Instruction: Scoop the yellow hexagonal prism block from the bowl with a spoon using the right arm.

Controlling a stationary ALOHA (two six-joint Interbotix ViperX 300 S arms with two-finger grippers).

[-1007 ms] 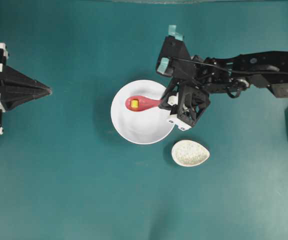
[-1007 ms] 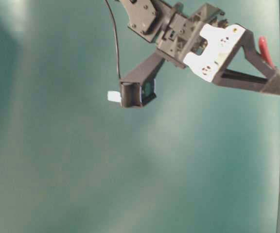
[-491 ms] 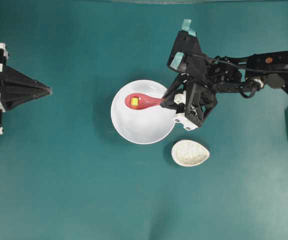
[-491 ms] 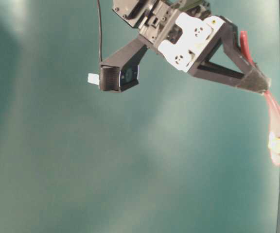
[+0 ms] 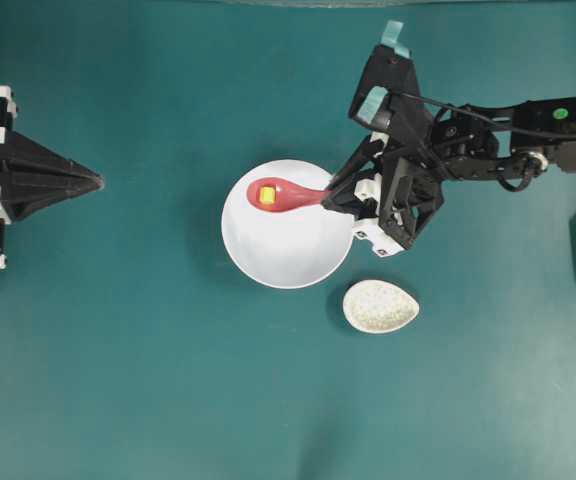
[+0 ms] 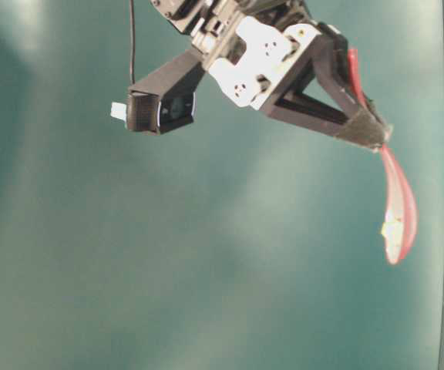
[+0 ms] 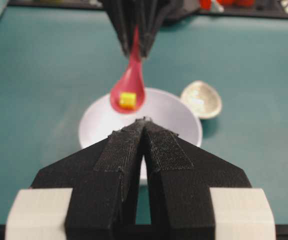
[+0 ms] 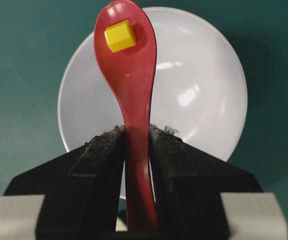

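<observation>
The right gripper (image 8: 136, 137) was clamped on the spoon (image 8: 129, 75), with the yellow block (image 8: 119, 36) loose in its scoop above the bowl (image 8: 204, 100) mid-table. A tilt could have spilled it.

A glossy pink-red spoon (image 8: 134, 95) is seen carrying a bright yellow hexagonal prism block (image 8: 120, 36) in its scoop, against a plain white bowl (image 8: 204, 100). At lower right of centre in the overhead view, a small egg-shaped dish (image 5: 381, 306) is marked by off-white speckling. The black right gripper (image 5: 334, 196) is trimmed with white parts and teal tape tabs; the left gripper (image 7: 144, 121) is black with white pieces. Everything is set on a deep teal table (image 5: 148, 380).
</observation>
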